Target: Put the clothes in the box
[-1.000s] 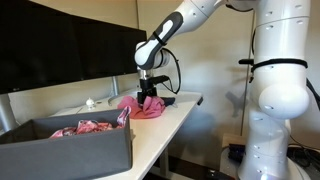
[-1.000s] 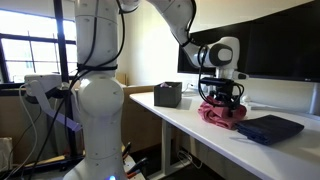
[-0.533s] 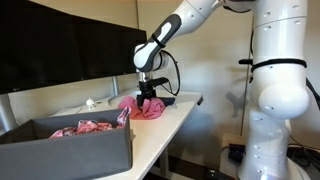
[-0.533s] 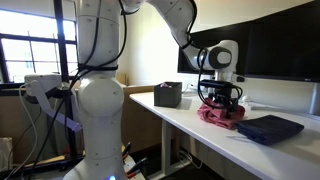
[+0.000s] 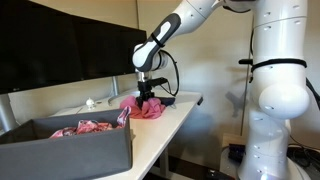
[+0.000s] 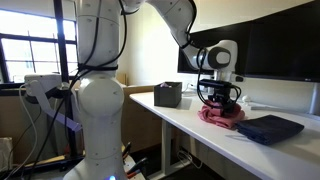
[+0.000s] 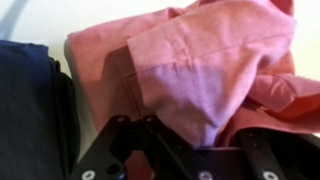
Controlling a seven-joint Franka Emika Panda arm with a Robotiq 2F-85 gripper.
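A pink cloth (image 5: 138,108) lies crumpled on the white table's far end, also seen in the exterior view from the robot's side (image 6: 221,116). My gripper (image 5: 147,98) (image 6: 221,103) points straight down into it. In the wrist view the pink cloth (image 7: 200,70) is gathered into a fold that runs down between the two black fingers (image 7: 128,150), and my gripper (image 7: 196,150) is closing on that fold. The grey box (image 5: 70,152) (image 6: 168,94) stands at the table's other end with reddish clothes (image 5: 86,127) inside.
A dark blue folded garment (image 6: 268,128) (image 7: 25,110) lies right beside the pink cloth. The robot's white base (image 5: 278,164) stands next to the table. Dark monitors (image 5: 60,45) line the back of the table.
The jaws have closed in from wide open onto the pink cloth, pinching up a fold. The arm has stayed in place above the cloth.
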